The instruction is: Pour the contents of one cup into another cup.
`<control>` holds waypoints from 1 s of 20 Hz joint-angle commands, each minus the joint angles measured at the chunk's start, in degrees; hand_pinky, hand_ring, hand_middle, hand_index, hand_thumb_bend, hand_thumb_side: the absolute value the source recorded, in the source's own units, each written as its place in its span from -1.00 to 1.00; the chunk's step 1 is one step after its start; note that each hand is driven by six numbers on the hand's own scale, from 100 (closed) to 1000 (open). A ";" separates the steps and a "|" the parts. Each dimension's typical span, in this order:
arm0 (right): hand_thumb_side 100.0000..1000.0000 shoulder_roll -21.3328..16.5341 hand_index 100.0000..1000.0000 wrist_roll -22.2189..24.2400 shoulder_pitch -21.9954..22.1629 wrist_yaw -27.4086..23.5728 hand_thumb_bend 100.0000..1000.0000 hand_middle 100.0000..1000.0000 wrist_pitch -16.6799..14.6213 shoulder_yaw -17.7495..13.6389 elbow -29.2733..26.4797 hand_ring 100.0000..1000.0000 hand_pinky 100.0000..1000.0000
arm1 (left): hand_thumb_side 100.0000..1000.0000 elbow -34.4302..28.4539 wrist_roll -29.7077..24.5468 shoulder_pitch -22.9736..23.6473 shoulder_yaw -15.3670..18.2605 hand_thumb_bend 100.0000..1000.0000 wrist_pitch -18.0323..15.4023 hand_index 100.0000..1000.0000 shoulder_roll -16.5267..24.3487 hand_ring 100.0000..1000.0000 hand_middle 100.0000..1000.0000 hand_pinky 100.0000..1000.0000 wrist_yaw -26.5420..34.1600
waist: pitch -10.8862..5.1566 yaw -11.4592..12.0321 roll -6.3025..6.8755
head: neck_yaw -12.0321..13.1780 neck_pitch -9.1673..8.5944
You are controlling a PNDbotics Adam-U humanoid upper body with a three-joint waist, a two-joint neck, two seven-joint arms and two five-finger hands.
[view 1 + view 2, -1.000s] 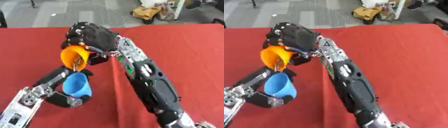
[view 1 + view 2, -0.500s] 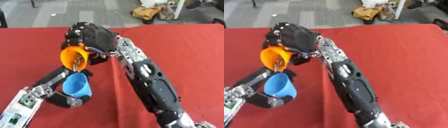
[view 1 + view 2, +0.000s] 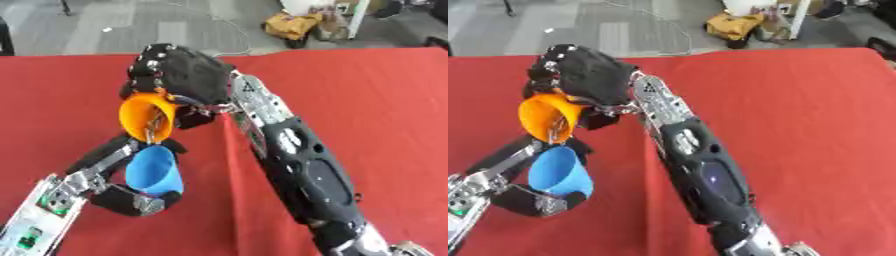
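right arm [image 3: 297, 165] bars table [image 3: 367, 100] middle

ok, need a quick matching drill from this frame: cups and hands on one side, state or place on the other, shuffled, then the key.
Column 1
1. orange cup
2. blue cup
3. right robot hand
4. left robot hand

Column 2
A. mouth up, directly under the other cup
B. curled round the tilted cup
C. tipped over, mouth facing down and forward
D. low in the view, wrapped round the base of the lower cup

Pairs: 1-C, 2-A, 3-B, 4-D
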 commanded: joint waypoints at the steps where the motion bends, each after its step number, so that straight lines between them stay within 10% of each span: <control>1: -1.00 -0.02 0.38 -1.12 -1.36 1.12 -0.40 -0.08 -0.19 0.39 -1.08 0.13 0.22 | -0.97 -0.55 -0.09 -1.22 0.29 -1.00 -0.12 0.52 0.56 -0.53 -0.21 -0.48 0.34 | -1.08 0.05 0.00 | -0.05 -0.64; 20: -1.00 -0.06 0.38 -3.94 -1.77 3.86 -0.41 -0.06 -0.19 0.73 -1.50 0.11 0.21 | -0.97 1.45 -0.14 -1.52 0.50 -1.00 -0.90 0.52 0.32 -0.53 -0.20 -0.47 -0.91 | -0.97 -0.16 -0.07 | 0.02 -0.86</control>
